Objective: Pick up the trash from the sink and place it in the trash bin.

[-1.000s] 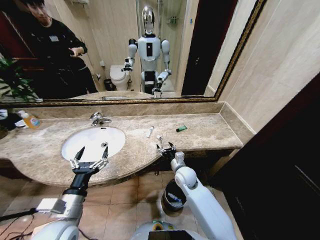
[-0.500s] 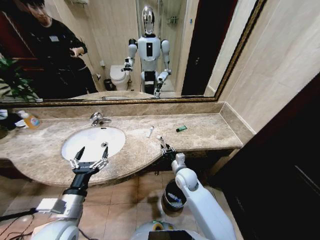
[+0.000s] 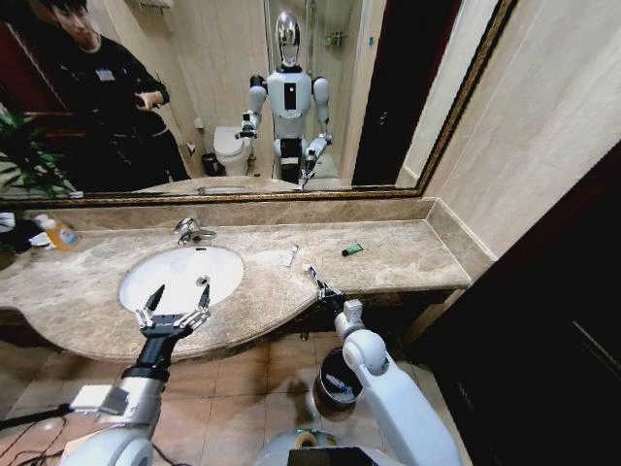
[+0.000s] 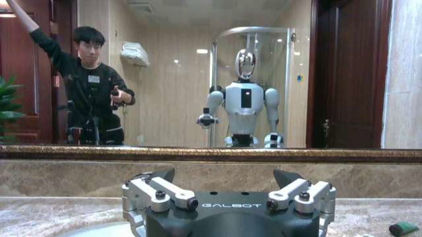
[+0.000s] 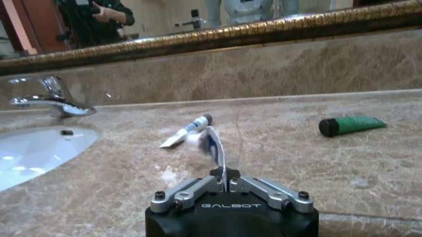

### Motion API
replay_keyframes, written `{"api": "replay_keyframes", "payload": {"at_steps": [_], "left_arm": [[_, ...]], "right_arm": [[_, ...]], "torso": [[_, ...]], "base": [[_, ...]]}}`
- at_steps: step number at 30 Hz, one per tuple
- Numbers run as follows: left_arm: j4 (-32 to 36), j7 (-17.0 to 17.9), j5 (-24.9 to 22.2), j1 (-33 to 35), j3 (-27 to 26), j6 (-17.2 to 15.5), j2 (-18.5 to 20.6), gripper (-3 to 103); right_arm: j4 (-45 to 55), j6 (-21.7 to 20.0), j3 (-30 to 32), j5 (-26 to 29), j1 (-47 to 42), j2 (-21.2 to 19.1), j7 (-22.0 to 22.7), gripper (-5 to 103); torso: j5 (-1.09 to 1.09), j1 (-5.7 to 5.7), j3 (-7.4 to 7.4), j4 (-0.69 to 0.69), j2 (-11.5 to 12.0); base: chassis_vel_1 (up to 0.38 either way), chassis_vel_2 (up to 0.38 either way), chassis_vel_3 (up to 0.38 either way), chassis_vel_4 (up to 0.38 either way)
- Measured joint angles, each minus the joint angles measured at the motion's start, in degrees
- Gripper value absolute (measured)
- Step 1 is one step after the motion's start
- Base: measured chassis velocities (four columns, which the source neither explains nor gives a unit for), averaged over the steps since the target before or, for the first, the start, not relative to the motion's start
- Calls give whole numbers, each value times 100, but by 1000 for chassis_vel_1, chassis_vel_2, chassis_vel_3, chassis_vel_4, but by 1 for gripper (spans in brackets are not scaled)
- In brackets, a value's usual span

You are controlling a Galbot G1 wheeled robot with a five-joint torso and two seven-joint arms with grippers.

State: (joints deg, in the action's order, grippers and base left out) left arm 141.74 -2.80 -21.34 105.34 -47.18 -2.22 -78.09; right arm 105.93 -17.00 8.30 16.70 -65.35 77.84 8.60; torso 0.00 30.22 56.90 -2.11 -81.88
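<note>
At the counter's front edge, right of the sink [image 3: 165, 282], my right gripper [image 3: 327, 294] is shut on a white and blue piece of trash. In the right wrist view the piece of trash sticks up and forward from the shut right gripper [image 5: 226, 178]. A small white tube [image 3: 290, 255] [image 5: 187, 130] and a green packet [image 3: 352, 249] [image 5: 349, 125] lie on the marble behind it. My left gripper [image 3: 175, 309] [image 4: 224, 175] hangs open over the sink's front rim, holding nothing. The black trash bin [image 3: 324, 367] stands on the floor under the counter, partly behind my right arm.
A chrome tap [image 3: 189, 231] stands behind the basin. A clear bottle with an orange label [image 3: 60, 233] sits at the far left by the mirror [image 3: 243, 97]. The beige wall closes the counter [image 3: 408, 257] on the right. A person shows in the mirror.
My right gripper was open around the piece of trash and has shut on it, then drawn slightly back toward the counter's edge. The left arm has not moved.
</note>
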Motion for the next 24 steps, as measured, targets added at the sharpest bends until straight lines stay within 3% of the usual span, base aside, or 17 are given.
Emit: {"api": "replay_keyframes", "payload": {"at_steps": [13,15,23,24], "left_arm": [[0,0,0,0,0,0,0,100],[0,0,0,0,0,0,0,100],[0,0,0,0,0,0,0,100],[0,0,0,0,0,0,0,100]], "right_arm": [[651,90,94,105,-453,-298,-126,0],[861,160,305,112,-752,-481,-631,0],[1077,460,728,88,-1246,-681,-1522,0],[1066,579,849,119,-1317,-706,-1932,0]], "torso": [[0,0,0,0,0],[0,0,0,0,0],[1,0,0,0,0],[0,0,0,0,0]], "base": [[0,0,0,0],[0,0,0,0],[0,0,0,0],[0,0,0,0]]}}
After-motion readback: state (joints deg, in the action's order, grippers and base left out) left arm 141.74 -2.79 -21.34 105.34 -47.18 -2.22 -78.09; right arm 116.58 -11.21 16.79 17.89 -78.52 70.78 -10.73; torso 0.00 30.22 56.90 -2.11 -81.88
